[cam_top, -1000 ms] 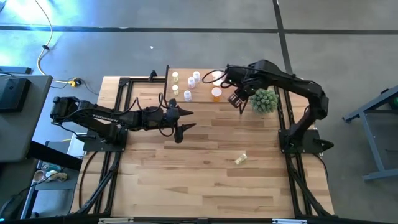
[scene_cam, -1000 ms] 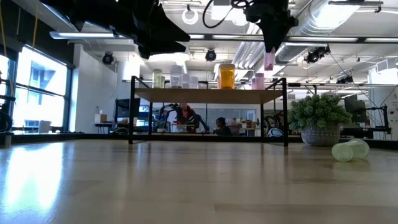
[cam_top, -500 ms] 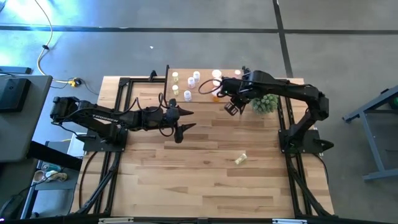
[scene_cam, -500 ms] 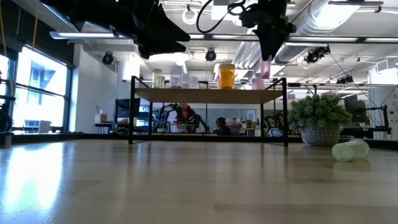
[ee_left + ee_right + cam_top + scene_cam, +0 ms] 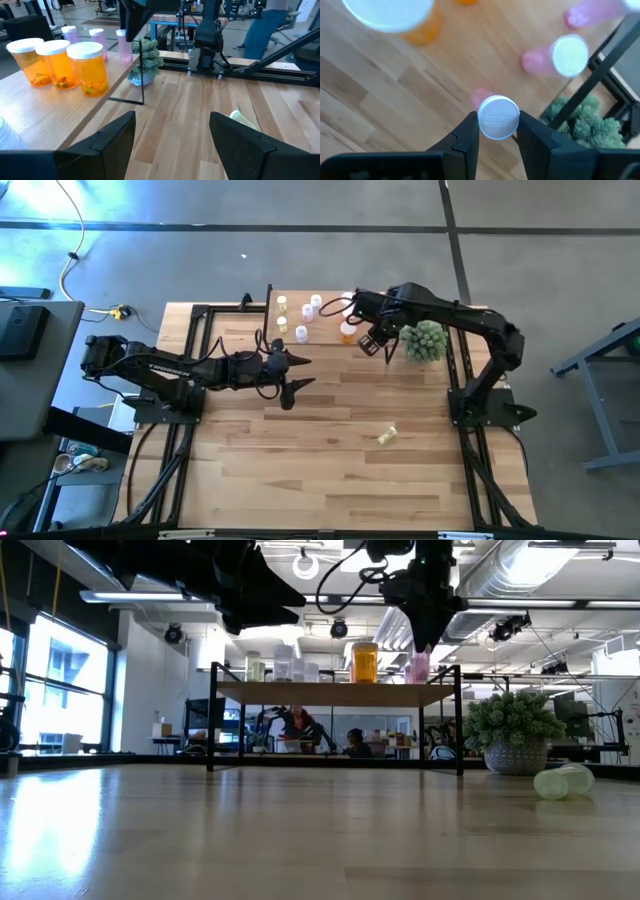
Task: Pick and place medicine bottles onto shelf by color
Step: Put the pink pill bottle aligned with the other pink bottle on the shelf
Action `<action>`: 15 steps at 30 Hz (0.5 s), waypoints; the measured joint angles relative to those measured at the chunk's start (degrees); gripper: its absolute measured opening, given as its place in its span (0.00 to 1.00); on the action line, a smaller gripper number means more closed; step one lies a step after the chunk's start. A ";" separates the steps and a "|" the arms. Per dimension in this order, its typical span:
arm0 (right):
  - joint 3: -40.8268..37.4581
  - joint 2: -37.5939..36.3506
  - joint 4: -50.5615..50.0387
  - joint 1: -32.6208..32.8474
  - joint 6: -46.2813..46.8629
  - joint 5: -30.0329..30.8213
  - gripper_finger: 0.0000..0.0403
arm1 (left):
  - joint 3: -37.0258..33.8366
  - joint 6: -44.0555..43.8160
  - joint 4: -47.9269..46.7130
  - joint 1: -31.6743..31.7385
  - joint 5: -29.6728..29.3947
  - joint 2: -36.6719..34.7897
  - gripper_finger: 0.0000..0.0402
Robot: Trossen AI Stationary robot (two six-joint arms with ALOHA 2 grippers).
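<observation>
The shelf [image 5: 325, 305] stands at the table's far edge. It carries white and yellow-green medicine bottles [image 5: 300, 315] at its left, orange ones [image 5: 60, 62] in the middle and pink ones [image 5: 555, 56] at its right. My right gripper [image 5: 497, 120] is over the shelf's right part, shut on a pink bottle [image 5: 418, 666] with a white cap. My left gripper [image 5: 172, 135] hovers open over the table's middle [image 5: 295, 372], holding nothing. One yellow-green bottle [image 5: 388, 435] lies on its side on the table. My right gripper pinches the pink bottle's white cap [image 5: 498, 117] by its sides between its two fingers. The fingers come from above and point down. The bottle hangs upright below them, just over the shelf top [image 5: 335, 692]. Whether its bottom touches the shelf, I cannot tell.
A green spiky plant in a pot [image 5: 424, 340] stands just right of the shelf, close to my right arm. The near half of the wooden tabletop [image 5: 330, 480] holds only the lying bottle. Black rails [image 5: 190, 380] run along both table sides.
My right gripper has sunk toward the shelf top with the pink bottle, shifting a little toward the table's left. The bottle has stayed upright in the hold.
</observation>
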 joint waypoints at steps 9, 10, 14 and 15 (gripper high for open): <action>0.01 0.36 -0.60 -1.75 0.02 0.36 0.25 | 0.00 0.01 -0.01 0.02 -0.31 0.00 0.61; 0.02 0.62 -0.55 -1.90 -0.04 0.45 0.25 | 0.00 0.01 0.00 0.02 -0.31 -0.02 0.61; 0.11 1.65 -0.38 -2.25 -0.49 1.14 0.25 | 0.00 0.03 -0.01 0.04 -0.39 -0.02 0.61; 0.17 1.83 -0.38 -2.21 -0.49 1.26 0.25 | 0.00 0.03 -0.01 0.04 -0.42 -0.02 0.61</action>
